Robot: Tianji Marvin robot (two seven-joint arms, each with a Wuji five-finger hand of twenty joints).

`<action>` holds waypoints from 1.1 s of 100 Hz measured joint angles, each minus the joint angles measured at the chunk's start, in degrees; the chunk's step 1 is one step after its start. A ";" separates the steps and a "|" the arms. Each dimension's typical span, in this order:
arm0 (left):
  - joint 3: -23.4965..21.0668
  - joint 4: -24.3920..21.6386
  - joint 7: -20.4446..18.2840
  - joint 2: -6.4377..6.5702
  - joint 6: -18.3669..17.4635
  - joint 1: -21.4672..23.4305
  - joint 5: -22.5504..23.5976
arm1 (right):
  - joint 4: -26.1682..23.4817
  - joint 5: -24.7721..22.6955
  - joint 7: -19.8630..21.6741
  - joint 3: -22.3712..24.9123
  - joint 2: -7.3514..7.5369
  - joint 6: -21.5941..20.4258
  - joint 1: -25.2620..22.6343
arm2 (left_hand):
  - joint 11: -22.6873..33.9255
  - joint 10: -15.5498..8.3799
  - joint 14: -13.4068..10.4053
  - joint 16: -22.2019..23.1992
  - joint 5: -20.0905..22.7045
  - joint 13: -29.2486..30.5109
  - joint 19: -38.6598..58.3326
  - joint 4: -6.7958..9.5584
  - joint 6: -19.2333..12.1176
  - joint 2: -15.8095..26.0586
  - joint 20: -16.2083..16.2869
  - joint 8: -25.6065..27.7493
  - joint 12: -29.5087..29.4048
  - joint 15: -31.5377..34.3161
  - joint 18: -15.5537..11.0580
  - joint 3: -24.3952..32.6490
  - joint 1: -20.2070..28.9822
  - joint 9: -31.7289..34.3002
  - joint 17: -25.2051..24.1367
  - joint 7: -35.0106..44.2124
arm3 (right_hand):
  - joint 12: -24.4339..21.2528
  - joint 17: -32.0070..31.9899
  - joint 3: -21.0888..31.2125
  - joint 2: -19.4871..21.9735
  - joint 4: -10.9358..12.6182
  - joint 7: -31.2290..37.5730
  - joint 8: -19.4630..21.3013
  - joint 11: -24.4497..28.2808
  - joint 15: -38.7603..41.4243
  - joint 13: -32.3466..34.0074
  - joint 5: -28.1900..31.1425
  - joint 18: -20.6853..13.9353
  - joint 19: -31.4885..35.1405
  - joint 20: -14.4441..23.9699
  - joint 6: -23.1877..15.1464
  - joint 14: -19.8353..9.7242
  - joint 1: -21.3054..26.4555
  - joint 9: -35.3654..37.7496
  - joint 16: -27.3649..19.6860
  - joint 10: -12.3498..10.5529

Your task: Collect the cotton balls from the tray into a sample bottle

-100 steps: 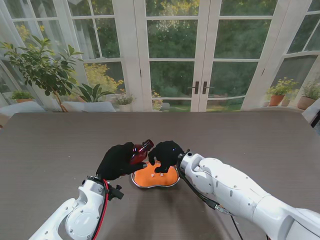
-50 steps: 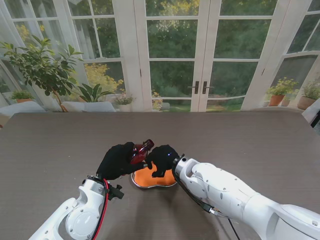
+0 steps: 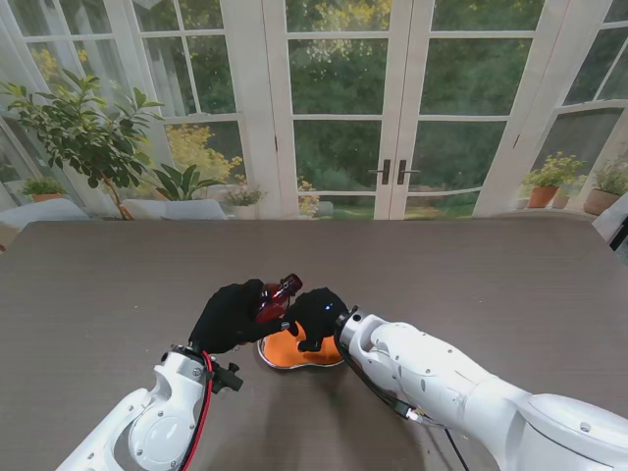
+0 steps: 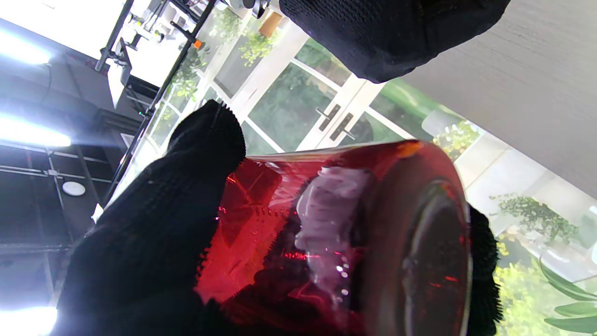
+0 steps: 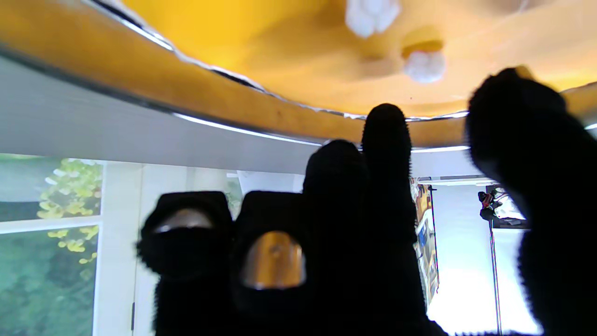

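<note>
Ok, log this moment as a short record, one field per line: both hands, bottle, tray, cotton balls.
left hand: shut on the red sample bottle, held tilted beside the tray
right hand: over the orange tray, fingers apart, holding nothing visible
cotton balls: two white ones show in the tray in the right wrist view, neither touched
bottle contents: cannot tell
table: dark wood grain, tray resting on it

Black-gloved left hand [image 3: 233, 315] on white arm with red cable, rising from 7 o'clock; fingers [image 4: 154, 224] curled round tilted dark red glass sample bottle [image 3: 276, 294], neck toward 1 o'clock. Black-gloved right hand [image 3: 316, 314] on white arm from 5 o'clock, palm down, just beside left hand at 3 o'clock; fingers [image 5: 385, 140] spread from thumb, holding nothing.
</note>
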 measured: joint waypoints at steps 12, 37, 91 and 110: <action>0.01 -0.01 -0.14 0.00 0.08 0.03 -0.05 | 0.87 0.25 0.12 -0.41 -0.36 -0.10 0.22 | 0.00 0.00 0.00 0.00 0.00 0.00 0.00 0.00 0.00 0.00 0.00 0.00 0.01 0.00 0.00 0.00 0.00 0.00 0.00 0.00 | 0.03 0.01 0.00 0.00 0.00 0.00 -1.61 0.00 0.00 0.00 0.00 0.00 0.00 0.00 0.00 0.00 0.03 0.00 0.01 -0.01; 0.08 -0.01 -0.37 0.02 0.12 0.04 -0.16 | 1.46 0.25 0.62 -1.43 -0.51 -0.04 0.69 | 0.00 0.00 0.00 0.00 0.00 0.00 0.00 0.00 0.00 0.00 0.00 0.00 0.02 0.00 0.00 0.00 0.00 0.01 0.00 0.01 | 0.04 0.02 0.00 1.58 0.00 -1.02 -2.22 0.00 0.00 0.00 -0.05 0.00 0.00 0.00 0.55 -0.01 0.33 0.00 0.02 -0.02; 0.15 -0.01 -0.64 0.04 0.33 0.11 -0.38 | 2.93 0.71 0.68 -1.94 -1.21 -0.59 1.03 | 0.00 0.00 0.00 0.00 0.00 0.01 0.00 0.00 0.00 0.00 0.00 -0.01 0.05 0.00 0.00 0.00 0.00 0.01 0.00 0.01 | 0.04 0.14 0.00 4.48 -6.37 7.19 -13.81 0.00 0.41 0.00 -1.61 0.00 0.38 0.00 1.39 -0.02 4.09 0.11 0.54 -0.04; 0.17 -0.02 -0.68 0.04 0.37 0.12 -0.41 | 3.02 0.73 0.66 -2.06 -1.25 -0.69 1.05 | 0.00 0.00 0.00 0.00 0.00 0.01 0.00 0.00 0.00 0.00 0.00 -0.01 0.05 0.00 0.00 0.00 0.00 0.01 0.00 0.01 | 0.04 0.27 0.00 5.11 -6.39 8.49 -15.22 0.00 0.56 0.00 -1.70 0.00 0.56 0.00 1.70 -0.02 4.09 0.70 0.58 -0.07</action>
